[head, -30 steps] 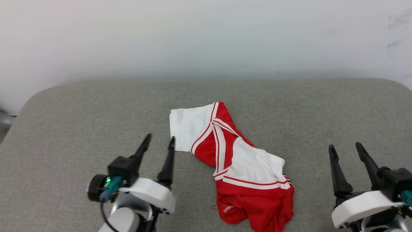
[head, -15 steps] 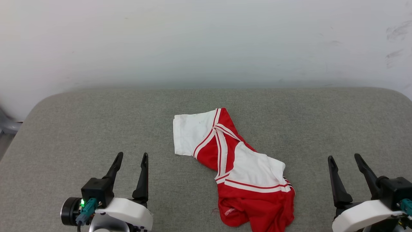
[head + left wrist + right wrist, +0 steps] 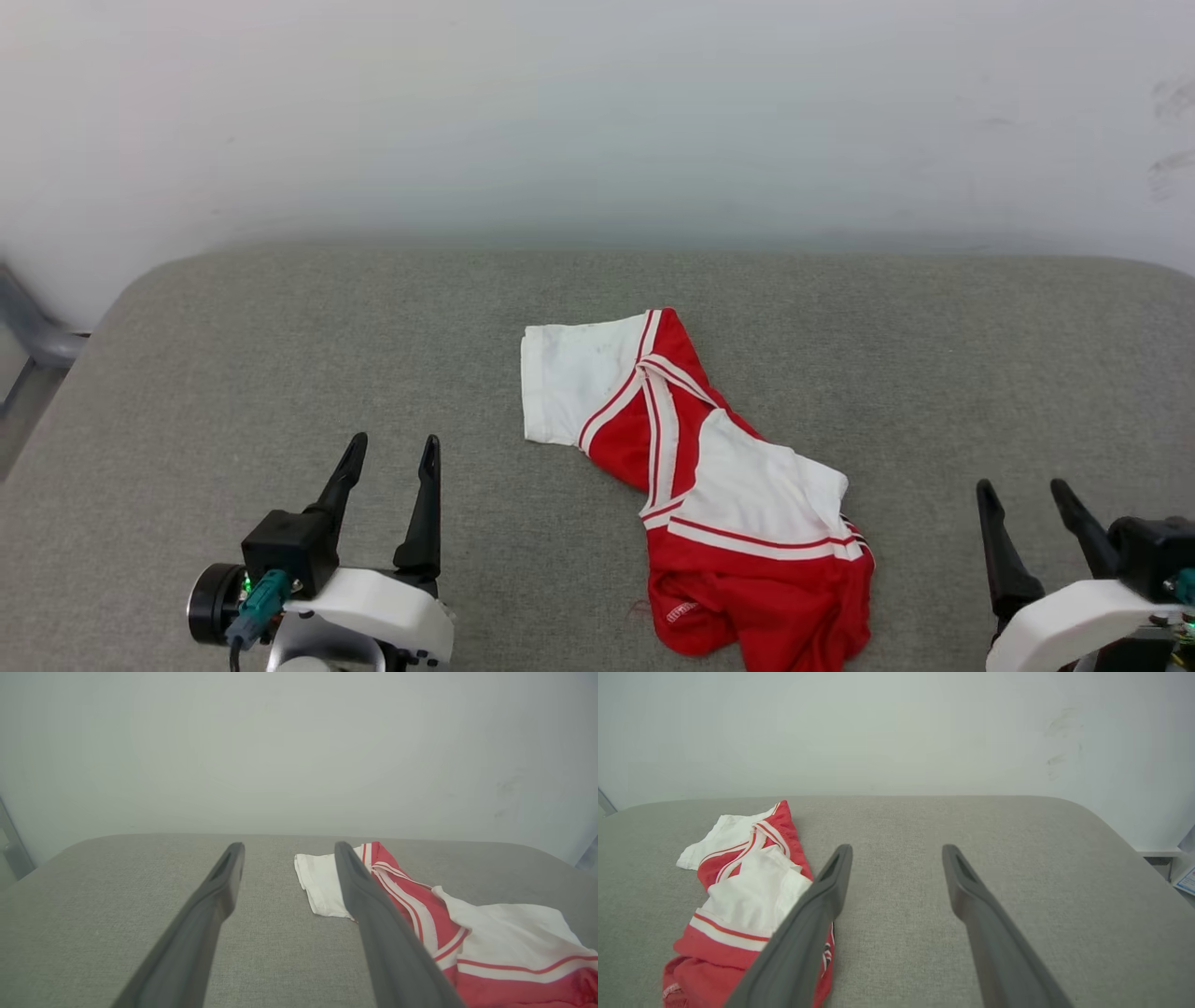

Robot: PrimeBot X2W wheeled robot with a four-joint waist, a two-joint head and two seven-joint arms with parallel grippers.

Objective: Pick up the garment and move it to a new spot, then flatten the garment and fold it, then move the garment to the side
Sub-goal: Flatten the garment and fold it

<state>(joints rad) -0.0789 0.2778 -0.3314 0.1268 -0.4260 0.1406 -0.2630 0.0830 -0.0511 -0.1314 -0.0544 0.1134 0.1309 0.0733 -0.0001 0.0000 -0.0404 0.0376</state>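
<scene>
Grey fabric surface [image 3: 233, 373], plain white wall [image 3: 597, 112], soft light

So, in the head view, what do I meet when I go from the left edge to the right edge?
left gripper → garment → right gripper

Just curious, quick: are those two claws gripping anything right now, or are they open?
Left claw: open, holding nothing.
Right claw: open, holding nothing.

A grey upholstered surface [image 3: 233, 373] carries the crumpled red-and-white garment [image 3: 709, 485].
</scene>
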